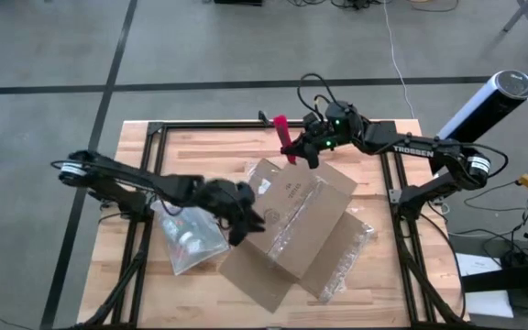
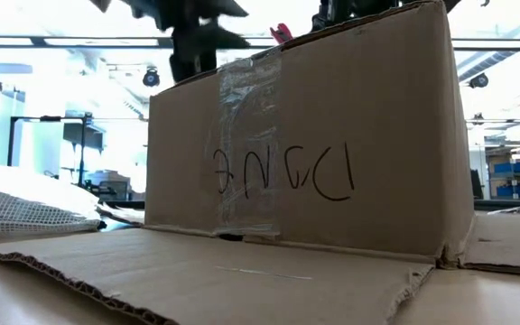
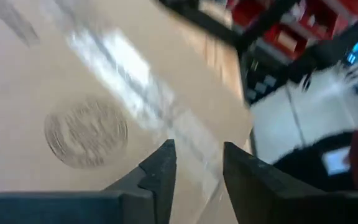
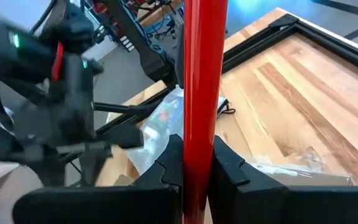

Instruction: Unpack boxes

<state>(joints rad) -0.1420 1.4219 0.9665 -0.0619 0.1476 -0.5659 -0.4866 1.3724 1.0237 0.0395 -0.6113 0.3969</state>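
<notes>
Surface: wooden tabletop [image 1: 200, 302] of pale planks in a black frame, on a grey floor.
Box: brown cardboard box [image 1: 302, 213] stands near the middle of the tabletop, flaps spread flat around its base; clear tape runs down the side that the low view faces, over black handwriting.
Left gripper: left gripper [image 3: 196, 165] hangs at the box's left edge, fingers [image 3: 161, 168] a small way apart, nothing between them; box cardboard with a round printed mark lies just beyond the tips.
Right gripper: right gripper [image 1: 299, 151] sits at the box's far edge, fingers [image 4: 227, 167] clamped on a red knife [image 1: 284, 136] that sticks up past them.
Pouch: clear pouch [image 1: 189, 240] lies flat on the tabletop left of the box, under the left arm.
Wrap: clear plastic wrap [image 1: 348, 257] lies along the box's right flap.
White mesh: a white netted sheet [image 2: 25, 208] shows left of the box in the low view.
</notes>
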